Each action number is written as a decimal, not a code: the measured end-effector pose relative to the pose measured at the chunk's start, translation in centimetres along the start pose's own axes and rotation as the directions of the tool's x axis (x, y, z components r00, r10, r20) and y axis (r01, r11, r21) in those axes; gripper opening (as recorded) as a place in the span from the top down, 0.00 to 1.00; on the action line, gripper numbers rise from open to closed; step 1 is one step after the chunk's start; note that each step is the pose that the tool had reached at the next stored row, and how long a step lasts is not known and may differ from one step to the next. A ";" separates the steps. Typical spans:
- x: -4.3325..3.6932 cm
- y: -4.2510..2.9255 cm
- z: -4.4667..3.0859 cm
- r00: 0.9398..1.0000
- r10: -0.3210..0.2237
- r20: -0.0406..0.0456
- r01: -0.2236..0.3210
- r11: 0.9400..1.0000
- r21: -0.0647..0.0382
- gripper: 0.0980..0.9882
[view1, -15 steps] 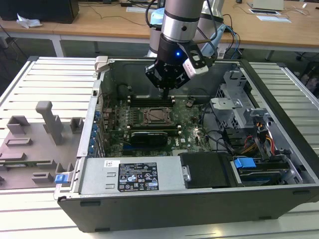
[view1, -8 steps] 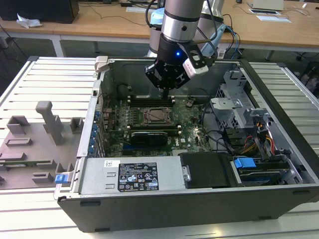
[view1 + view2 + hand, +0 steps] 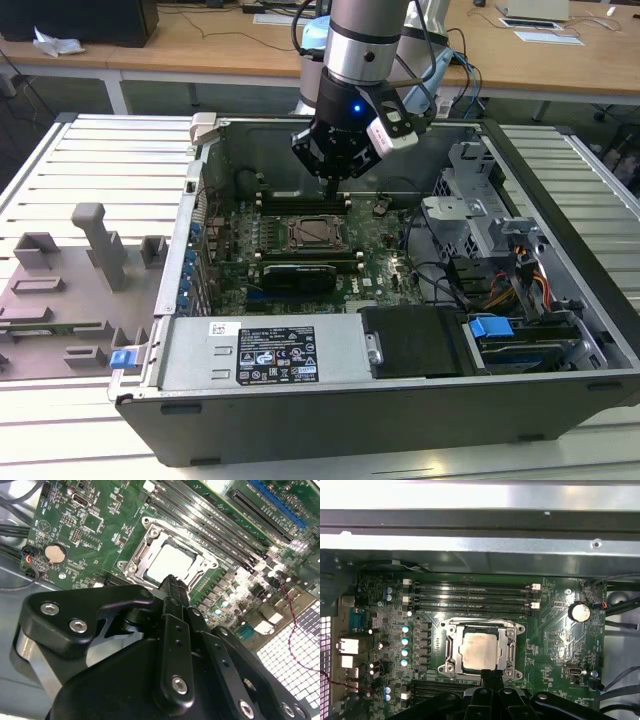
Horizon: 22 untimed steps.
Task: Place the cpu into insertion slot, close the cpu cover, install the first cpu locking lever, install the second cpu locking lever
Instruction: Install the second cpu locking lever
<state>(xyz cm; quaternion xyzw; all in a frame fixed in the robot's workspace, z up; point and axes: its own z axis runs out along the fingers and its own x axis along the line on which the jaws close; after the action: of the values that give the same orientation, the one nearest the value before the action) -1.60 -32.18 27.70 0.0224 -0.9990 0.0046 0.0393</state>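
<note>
The gripper (image 3: 171,587) has its jaws pressed together, holding nothing, tip just beside the cpu cover (image 3: 481,651). The cpu (image 3: 479,650) sits in the insertion slot (image 3: 311,233). The exterior view adds the computer case (image 3: 330,410).

The silver-and-grey robot arm (image 3: 358,35) reaches straight down, its wrist showing a small blue light. Its black two-fingered gripper (image 3: 331,188) points downward, and in both wrist views the slim black fingers (image 3: 172,592) are pressed together, holding nothing (image 3: 492,676).
</note>
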 end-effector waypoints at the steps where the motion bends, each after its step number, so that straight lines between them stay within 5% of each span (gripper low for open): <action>1: 0.05 -0.35 0.05 1.000 0.000 0.000 0.000 1.000 -0.001 0.99; 7: 0.19 -1.41 0.16 1.000 0.000 0.000 0.000 1.000 -0.006 0.99; 22: 0.26 -2.60 0.32 1.000 -0.001 0.000 0.001 1.000 -0.008 0.99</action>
<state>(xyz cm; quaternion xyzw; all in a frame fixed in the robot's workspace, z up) -1.76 -34.80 27.42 0.0225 -0.9990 0.0003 0.0392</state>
